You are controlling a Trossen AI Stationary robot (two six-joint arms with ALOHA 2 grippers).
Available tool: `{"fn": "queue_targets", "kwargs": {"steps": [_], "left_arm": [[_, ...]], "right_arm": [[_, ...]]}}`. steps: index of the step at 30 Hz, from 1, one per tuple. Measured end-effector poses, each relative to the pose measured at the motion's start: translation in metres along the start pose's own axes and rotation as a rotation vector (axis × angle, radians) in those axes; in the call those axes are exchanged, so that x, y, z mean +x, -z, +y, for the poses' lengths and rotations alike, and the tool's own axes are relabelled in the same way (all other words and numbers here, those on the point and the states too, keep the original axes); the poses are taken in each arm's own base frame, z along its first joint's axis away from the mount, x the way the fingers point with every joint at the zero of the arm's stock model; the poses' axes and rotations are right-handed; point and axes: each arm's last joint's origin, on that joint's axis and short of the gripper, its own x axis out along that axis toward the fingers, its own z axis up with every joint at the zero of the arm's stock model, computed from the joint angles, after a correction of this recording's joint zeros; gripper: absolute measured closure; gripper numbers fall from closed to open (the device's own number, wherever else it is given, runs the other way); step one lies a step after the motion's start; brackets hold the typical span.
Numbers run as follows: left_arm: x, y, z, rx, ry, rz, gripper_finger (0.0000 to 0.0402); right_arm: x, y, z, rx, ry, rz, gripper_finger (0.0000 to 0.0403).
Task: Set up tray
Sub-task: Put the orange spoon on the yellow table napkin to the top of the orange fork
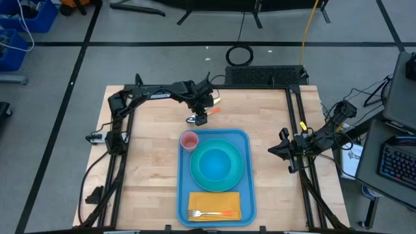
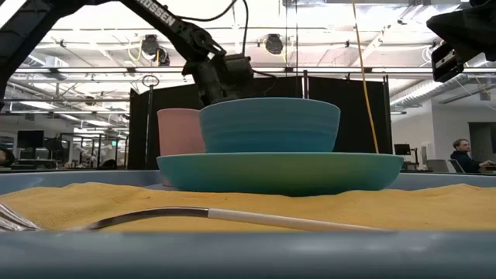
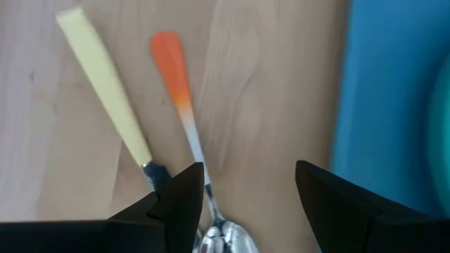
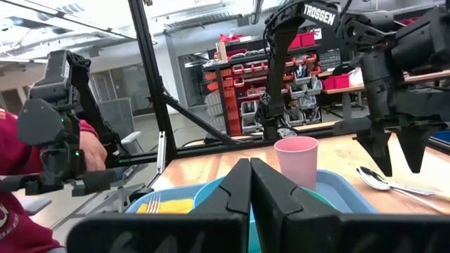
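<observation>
The blue tray (image 1: pixel 247 170) lies in the middle of the table. On it stand a pink cup (image 1: pixel 189 140), a turquoise plate (image 1: pixel 203 181) with a blue bowl (image 1: pixel 216 162), and a yellow-orange napkin (image 1: pixel 214 203) bearing a fork (image 1: pixel 209 213). Beyond the tray's far edge, a spoon with an orange handle (image 3: pixel 171 60) and a yellow-handled utensil (image 3: pixel 105 95) lie flat on the wood. My left gripper (image 3: pixel 246 200) is open, pointing down over the spoon's neck; its fingers (image 4: pixel 385 151) stand just above the spoon bowl (image 4: pixel 373 177). My right gripper (image 1: pixel 288 153) waits shut at the table's right side.
The black arm frame (image 1: pixel 123 123) borders the table on both sides. Bare wood (image 1: pixel 146 169) lies left of the tray and between the tray and my right arm. A person's red sleeve (image 4: pixel 17 176) shows beyond the table in the right wrist view.
</observation>
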Motion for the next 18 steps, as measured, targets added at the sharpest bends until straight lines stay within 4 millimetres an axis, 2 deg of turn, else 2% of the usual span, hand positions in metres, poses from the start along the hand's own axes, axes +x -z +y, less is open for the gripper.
{"fn": "queue_targets", "kwargs": {"steps": [6,10,18], "left_arm": [[0.0019,-0.0018,0.0023,-0.015,-0.05,-0.01,0.0172],[0.0011,-0.0007,0.0042,-0.007,0.021,-0.022,0.0172],[0.0003,0.0026,0.0072,-0.039,0.029,0.0,0.0172]], "right_arm": [[0.0,-0.0001,0.0,0.0,0.0,-0.001,0.0403],[0.0,-0.0001,0.0,0.0,0.0,0.0,0.0403],[0.0,0.0,0.0,0.0,0.0,0.0,0.0403]]}}
